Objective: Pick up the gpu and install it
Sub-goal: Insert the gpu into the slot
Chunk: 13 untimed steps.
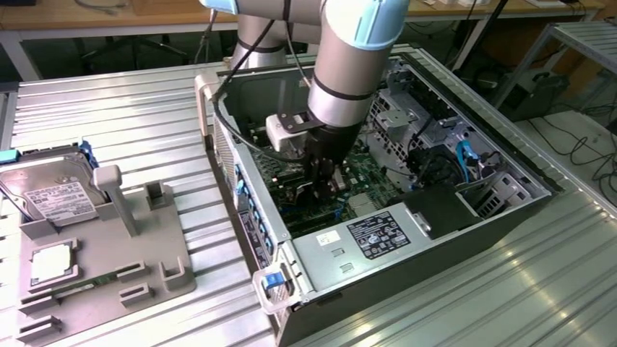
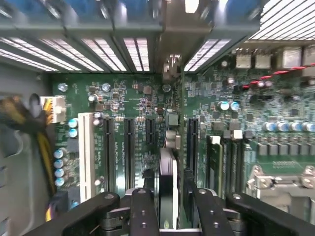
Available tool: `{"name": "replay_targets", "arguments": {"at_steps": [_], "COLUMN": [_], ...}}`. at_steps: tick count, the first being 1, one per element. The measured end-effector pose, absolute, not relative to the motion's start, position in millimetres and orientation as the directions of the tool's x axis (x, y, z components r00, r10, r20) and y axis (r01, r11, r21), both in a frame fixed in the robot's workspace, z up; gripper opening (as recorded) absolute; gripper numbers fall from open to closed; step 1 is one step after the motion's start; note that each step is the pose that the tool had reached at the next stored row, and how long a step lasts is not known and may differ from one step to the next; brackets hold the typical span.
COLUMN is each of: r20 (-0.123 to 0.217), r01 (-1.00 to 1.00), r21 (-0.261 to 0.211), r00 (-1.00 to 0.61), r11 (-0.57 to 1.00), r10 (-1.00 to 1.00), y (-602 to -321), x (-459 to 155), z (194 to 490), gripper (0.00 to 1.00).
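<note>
Exterior view: the arm's gripper [image 1: 321,189] reaches down into the open computer case [image 1: 253,217], above the motherboard [image 1: 362,173].

Wrist view: the gpu [image 2: 167,189] stands edge-on between the partly spread fingers [image 2: 144,211], directly below them, long axis along the expansion slots [image 2: 129,147]; whether they grip it is unclear.

You see a green motherboard [image 2: 142,98] with black slots and one white slot [image 2: 87,147]. The pincer [image 2: 167,206] is black. The drive [image 1: 53,194] is silver, white-labelled, on a ribbed grey bench [image 1: 126,123].
</note>
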State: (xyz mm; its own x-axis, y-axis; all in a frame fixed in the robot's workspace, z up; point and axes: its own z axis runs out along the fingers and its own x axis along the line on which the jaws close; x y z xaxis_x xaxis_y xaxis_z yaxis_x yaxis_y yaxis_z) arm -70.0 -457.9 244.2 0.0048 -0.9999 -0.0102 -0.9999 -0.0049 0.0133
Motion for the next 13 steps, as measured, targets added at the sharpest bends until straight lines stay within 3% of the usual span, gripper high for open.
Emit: {"name": "replay_targets", "arguments": {"at_steps": [9,13], "r20": [-0.01,-0.01], "r01": [-1.0,-1.0], "r21": [0.011,0.011], "r00": [0.005,0.005], "r11": [-0.005,-0.005], "r10": [-1.0,-1.0], "y": [-458,-458], "x": [-70,-70], "z": [286,286], "gripper": [0.35,0.34]}}
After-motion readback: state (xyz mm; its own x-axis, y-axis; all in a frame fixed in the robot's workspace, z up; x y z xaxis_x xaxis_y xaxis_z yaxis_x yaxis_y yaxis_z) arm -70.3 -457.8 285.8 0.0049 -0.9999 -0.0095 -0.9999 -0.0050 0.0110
